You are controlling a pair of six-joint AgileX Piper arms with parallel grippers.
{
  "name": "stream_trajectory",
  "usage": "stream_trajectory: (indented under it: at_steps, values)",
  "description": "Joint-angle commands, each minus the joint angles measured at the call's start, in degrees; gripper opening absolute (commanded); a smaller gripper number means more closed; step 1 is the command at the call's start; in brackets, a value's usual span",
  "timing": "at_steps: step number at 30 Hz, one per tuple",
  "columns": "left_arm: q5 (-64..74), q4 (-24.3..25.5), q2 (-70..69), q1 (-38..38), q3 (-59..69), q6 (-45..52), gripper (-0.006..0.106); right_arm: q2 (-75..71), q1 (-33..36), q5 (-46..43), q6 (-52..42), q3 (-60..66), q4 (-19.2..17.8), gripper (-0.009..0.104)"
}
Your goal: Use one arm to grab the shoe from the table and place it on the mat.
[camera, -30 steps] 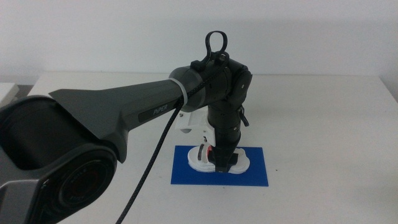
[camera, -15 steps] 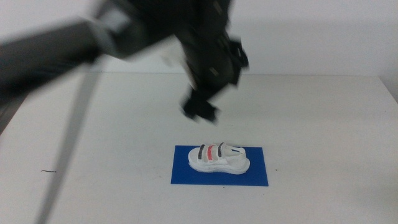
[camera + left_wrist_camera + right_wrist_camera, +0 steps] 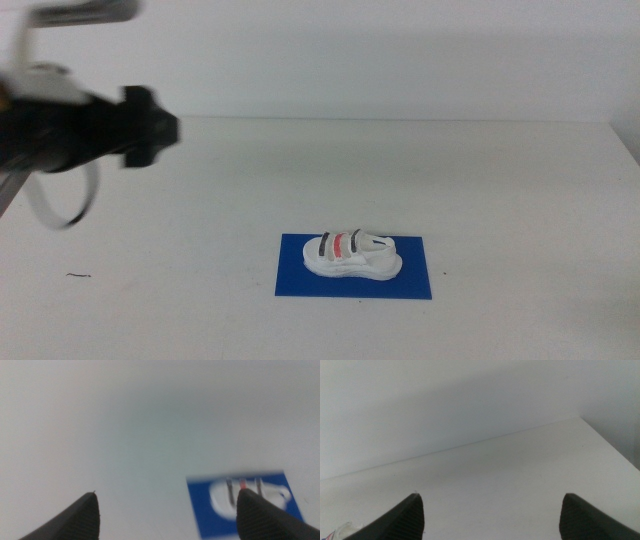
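Observation:
The white strap shoe [image 3: 352, 254] with black, red and grey straps lies on its sole on the blue mat [image 3: 300, 278] on the white table [image 3: 480, 180]. The left arm [image 3: 70, 135] is blurred at the far left of the middle view, well away from the shoe. Its gripper [image 3: 167, 497] is open and empty; the left wrist view shows the shoe [image 3: 250, 495] and the mat [image 3: 200, 507] beyond its jaws. The right gripper [image 3: 490, 497] is open and empty over bare table and does not show in the middle view.
A small dark mark [image 3: 78, 275] lies on the table at the front left. The table's far edge [image 3: 400, 121] meets a plain white wall. A little of the shoe [image 3: 342, 531] shows in the right wrist view.
The left gripper has let go of the shoe on the mat, risen, and swung fast to the far left. The shoe and mat have stayed still.

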Motion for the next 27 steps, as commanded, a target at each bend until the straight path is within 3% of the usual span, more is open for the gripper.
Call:
stream_trajectory:
  at_steps: [1,9,19,27]
  values:
    - [-12.48,-5.72,-7.21,4.21,8.32,14.55,0.094,-0.27,0.10,-0.47,-0.20,0.14,-0.42,0.079]
    - [-20.93,-3.54,-24.47,12.48,22.97,16.59,0.094,-0.27,0.10,-0.47,-0.20,0.14,-0.42,0.079]
    - [-36.06,-2.25,-41.48,13.68,39.23,16.67,0.094,-0.27,0.10,-0.47,-0.20,0.14,-0.42,0.079]
    - [-36.19,-1.57,-60.11,14.13,52.12,16.07,0.094,-0.27,0.10,-0.47,-0.20,0.14,-0.42,0.079]
